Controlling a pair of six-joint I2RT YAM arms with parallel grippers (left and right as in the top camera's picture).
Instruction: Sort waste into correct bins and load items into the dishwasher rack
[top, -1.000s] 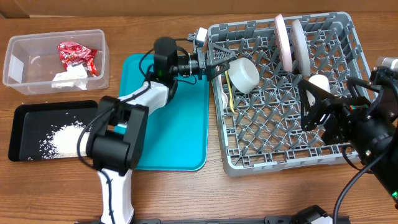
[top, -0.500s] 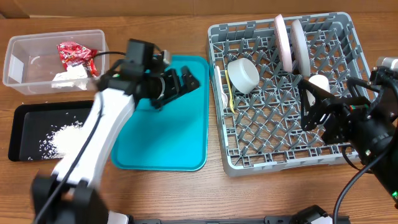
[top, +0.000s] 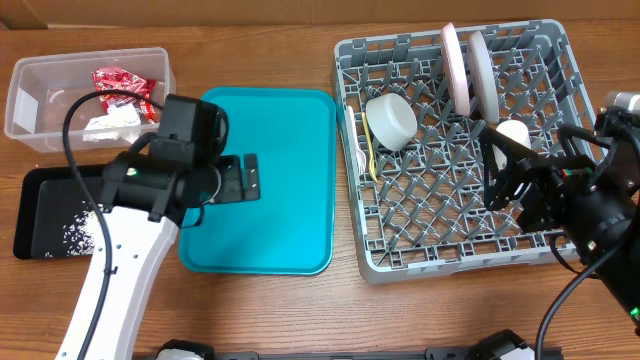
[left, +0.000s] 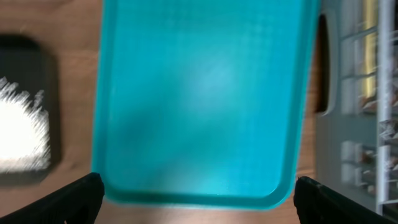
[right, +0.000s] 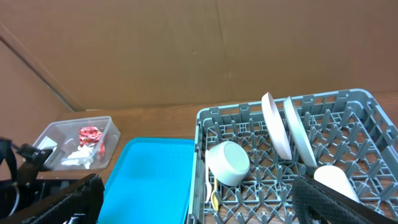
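Left end effector (top: 252, 178), spread wide — above teal tray (top: 290, 225)

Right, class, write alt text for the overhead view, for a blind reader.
A grey dishwasher rack holds two upright plates, a cup and a bowl. Left of it: a teal tray, a black tray with rice, a clear tub with waste.

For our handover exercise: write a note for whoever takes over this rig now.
Left gripper: jaws open, empty, above the teal plastic tray.
Right gripper: jaws open, empty, over the grey lattice dishwasher rack.
Done: red wrapper and white napkin in clear plastic tub; rice grains in black tray; two round plates, pale bowl, white cup, yellow spoon in rack.
Remaining: nothing visible.
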